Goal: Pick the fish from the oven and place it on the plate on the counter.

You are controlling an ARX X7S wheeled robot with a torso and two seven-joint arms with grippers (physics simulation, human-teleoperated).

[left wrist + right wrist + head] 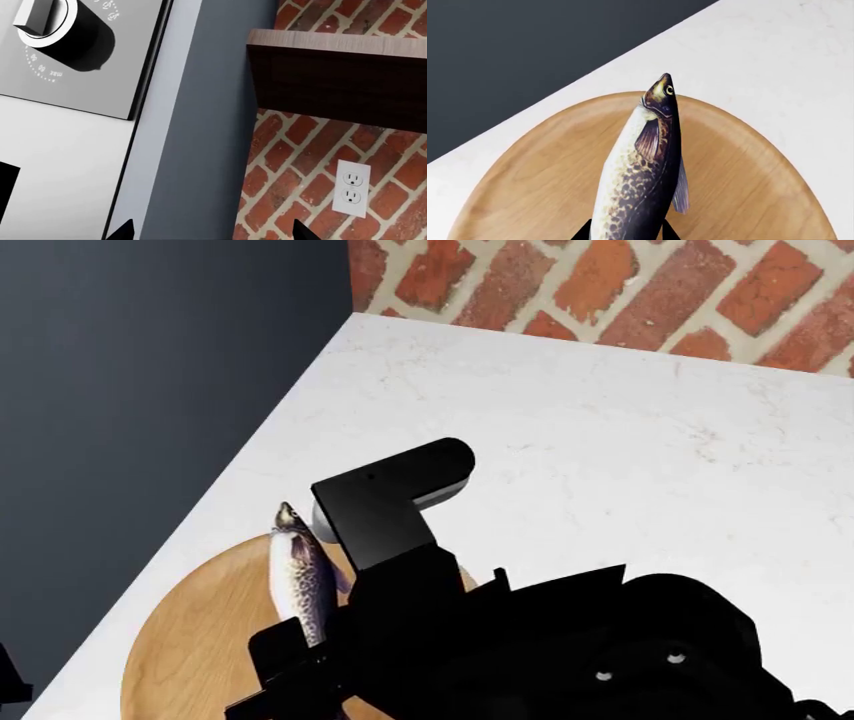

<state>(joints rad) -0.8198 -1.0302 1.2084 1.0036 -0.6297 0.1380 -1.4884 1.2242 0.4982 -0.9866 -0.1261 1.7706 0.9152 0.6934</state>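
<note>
- I am seeing the left gripper (210, 231) only as two dark fingertip points in its own wrist view, standing well apart with nothing between them. It is pointing at a brick wall (293, 165) with an outlet (351, 188), beside an appliance dial (57, 22). It is not part of the carry, but if I swing it blind I risk knocking that appliance panel or the wooden shelf (340, 75).
- I am holding the fish (644, 165) in the right gripper (624, 231), whose fingers are clamped on the rear of the body. The head is reaching out past the plate's far rim.
- The plate (200, 630) is sitting near the left edge of the counter (601, 430), next to a dark upright panel. If I let go now, I am judging that the fish may land with its head hanging off the rim, or slide toward that edge.
- I cannot tell from the head view whether the fish is touching the wood or hanging just above it, since the right arm is covering the grasp. A release from height could make it bounce or roll off.
- Pressing down too hard to be sure could tip or shove the plate toward the counter edge.
</note>
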